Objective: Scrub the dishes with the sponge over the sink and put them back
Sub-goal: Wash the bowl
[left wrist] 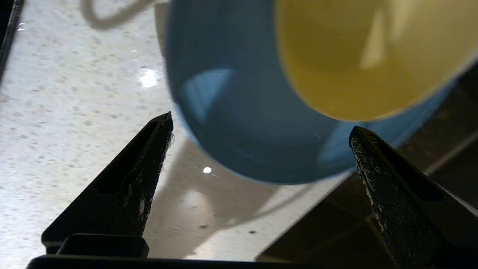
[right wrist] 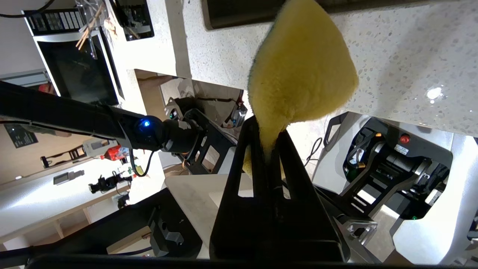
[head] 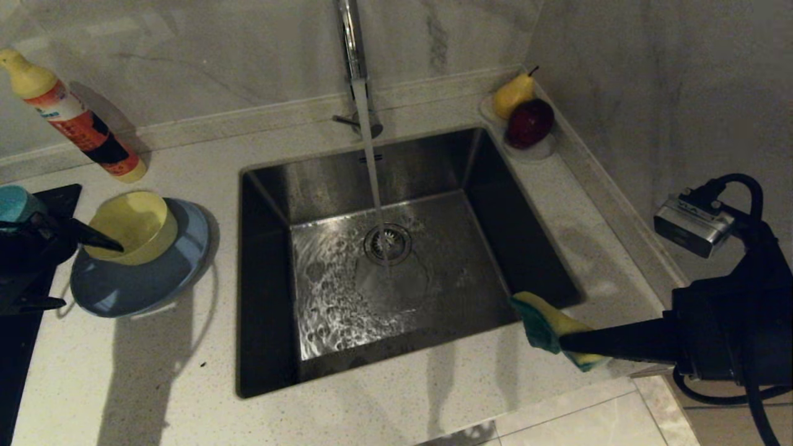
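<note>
A pale yellow bowl (head: 130, 226) sits on the light-blue plate (head: 155, 279), left of the sink (head: 396, 167) on the counter. Part of a teal-blue bowl (head: 15, 204) shows at the far left edge, above my left arm. My left gripper (head: 93, 276) is open at the plate's left rim, holding nothing. In the left wrist view the plate (left wrist: 239, 112) and yellow bowl (left wrist: 354, 56) lie just beyond the left gripper (left wrist: 260, 124). My right gripper (head: 567, 342) is shut on the sponge (head: 548, 325) at the sink's front right corner. The right wrist view shows the sponge's (right wrist: 302, 67) yellow face pinched in the right gripper (right wrist: 269, 130).
Water runs from the chrome tap (head: 353, 49) onto the drain strainer (head: 388, 243). A squeeze bottle (head: 74, 118) stands at the back left. A small white dish (head: 539, 148) with a pear and a red fruit sits at the back right corner. A black hob (head: 18, 347) borders the left.
</note>
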{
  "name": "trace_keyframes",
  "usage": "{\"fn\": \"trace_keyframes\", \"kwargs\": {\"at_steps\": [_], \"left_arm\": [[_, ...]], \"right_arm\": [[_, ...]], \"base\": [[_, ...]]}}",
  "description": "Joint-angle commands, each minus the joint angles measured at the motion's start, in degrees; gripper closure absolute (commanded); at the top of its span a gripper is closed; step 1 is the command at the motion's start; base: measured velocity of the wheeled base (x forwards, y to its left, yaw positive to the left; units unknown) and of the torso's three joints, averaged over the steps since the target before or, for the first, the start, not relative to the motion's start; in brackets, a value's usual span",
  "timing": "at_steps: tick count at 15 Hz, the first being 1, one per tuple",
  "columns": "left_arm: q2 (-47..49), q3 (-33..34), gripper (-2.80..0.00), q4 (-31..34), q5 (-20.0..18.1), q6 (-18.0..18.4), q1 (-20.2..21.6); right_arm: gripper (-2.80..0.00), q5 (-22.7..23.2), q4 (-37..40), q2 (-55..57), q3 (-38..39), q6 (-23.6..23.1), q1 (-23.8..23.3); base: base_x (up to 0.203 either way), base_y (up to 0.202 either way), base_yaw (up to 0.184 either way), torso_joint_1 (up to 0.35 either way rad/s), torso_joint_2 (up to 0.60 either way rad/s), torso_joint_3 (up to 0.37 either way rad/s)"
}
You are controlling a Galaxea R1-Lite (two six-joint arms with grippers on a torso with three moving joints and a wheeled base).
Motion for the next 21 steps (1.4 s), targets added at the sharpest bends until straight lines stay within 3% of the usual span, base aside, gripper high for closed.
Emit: {"fn": "trace_keyframes", "kwargs": {"at_steps": [1,3,6,9,16,21], "left_arm": [[-0.4,-1.4,-2.8,0.1,-0.5,-1.8,0.0],[1.1,-3.1,-2.8,-0.1,-0.3,-5.5,0.0],[3.0,-3.8,-2.8,-0.7,0.0,-7.5,0.0],[3.9,-3.2,-2.8,-6.5,0.1,-12.4,0.0],[6.2,-3.8,-2.8,-6.9,0.1,-14.4,-0.1],[6.9,-3.7,-2.8,-7.5,2.2,-14.3,-0.5]], "right_arm": [[0.0,0.1,0.1,-0.2,0.1,0.2,0.0],[0.0,0.1,0.2,-0.1,0.1,0.2,-0.1],[0.0,0.1,0.1,0.4,0.1,0.1,-0.1],[0.0,0.2,0.0,0.8,0.5,0.0,-0.5],[0.0,0.7,-3.1,1.5,1.9,0.2,-0.6],[0.0,0.6,-3.3,1.5,2.0,0.2,-0.6]], "base": [[0.0,0.0,0.0,0.0,0.0,0.0],[0.0,0.0,0.0,0.0,0.0,0.0],[0.0,0.0,0.0,0.0,0.0,0.0],[0.0,0.0,0.0,0.0,0.0,0.0],[0.0,0.0,0.0,0.0,0.0,0.0],[0.0,0.0,0.0,0.0,0.0,0.0]]}}
